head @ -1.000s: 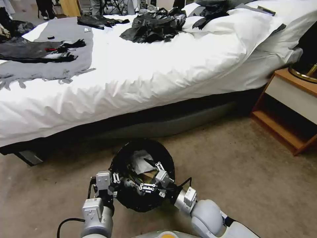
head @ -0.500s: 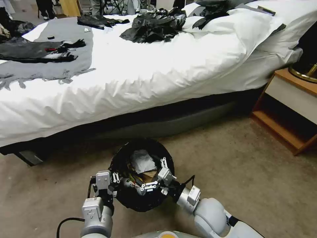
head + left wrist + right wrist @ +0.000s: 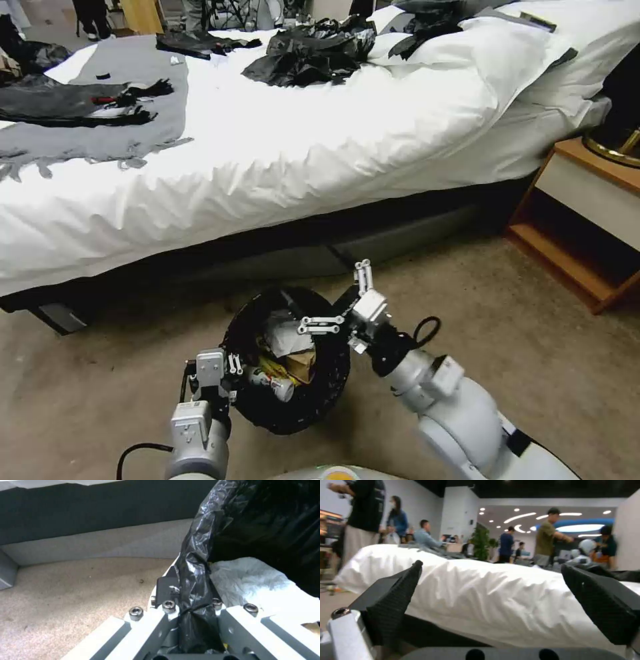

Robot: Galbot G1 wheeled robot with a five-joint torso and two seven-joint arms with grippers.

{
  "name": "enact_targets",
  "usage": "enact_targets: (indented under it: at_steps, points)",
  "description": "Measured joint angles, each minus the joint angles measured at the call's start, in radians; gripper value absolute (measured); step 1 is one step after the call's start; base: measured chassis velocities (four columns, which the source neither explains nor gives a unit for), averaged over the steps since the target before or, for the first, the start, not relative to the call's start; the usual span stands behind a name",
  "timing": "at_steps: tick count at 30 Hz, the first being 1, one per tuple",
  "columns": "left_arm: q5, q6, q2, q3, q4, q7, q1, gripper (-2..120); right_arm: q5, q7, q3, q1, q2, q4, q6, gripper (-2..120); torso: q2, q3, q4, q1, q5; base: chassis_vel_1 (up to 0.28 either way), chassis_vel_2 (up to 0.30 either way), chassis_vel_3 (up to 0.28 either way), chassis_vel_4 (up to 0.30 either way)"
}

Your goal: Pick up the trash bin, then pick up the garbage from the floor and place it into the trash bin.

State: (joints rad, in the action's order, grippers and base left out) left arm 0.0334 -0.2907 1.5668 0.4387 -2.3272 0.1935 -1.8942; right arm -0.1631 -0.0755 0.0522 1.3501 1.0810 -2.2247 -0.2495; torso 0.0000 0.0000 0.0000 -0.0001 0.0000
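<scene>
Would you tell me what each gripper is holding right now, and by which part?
The left gripper holds the trash bin by its left, bag-lined rim. The right gripper is open and holds nothing.

The bin's [image 3: 293, 400] white wall is hidden under its black liner, and the litter [image 3: 293, 353] inside is a jumble, only partly showing. The nightstand [image 3: 587, 220] is cut off at the picture's right edge. In the left wrist view, liner [image 3: 196, 585] bunches between the left gripper's [image 3: 196, 620] fingers, covering the rim there.
</scene>
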Motion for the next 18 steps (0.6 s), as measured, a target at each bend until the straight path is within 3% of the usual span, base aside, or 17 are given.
enact_targets:
  at_steps: [9,18]
  points:
    - [-0.032,0.01,-0.011,0.026,-0.006,0.005,-0.006,0,0.117,0.16,0.176,0.162,0.142,0.049,-0.047,100,0.0,0.0,-0.0002,0.0,0.0001,0.0,0.0,0.0,0.0]
    - [-0.04,0.011,-0.014,0.024,-0.016,0.006,-0.005,0,0.119,0.209,0.248,0.202,0.183,0.099,-0.096,100,0.0,0.0,-0.0001,0.0,0.0,0.0,0.0,0.0,0.0]
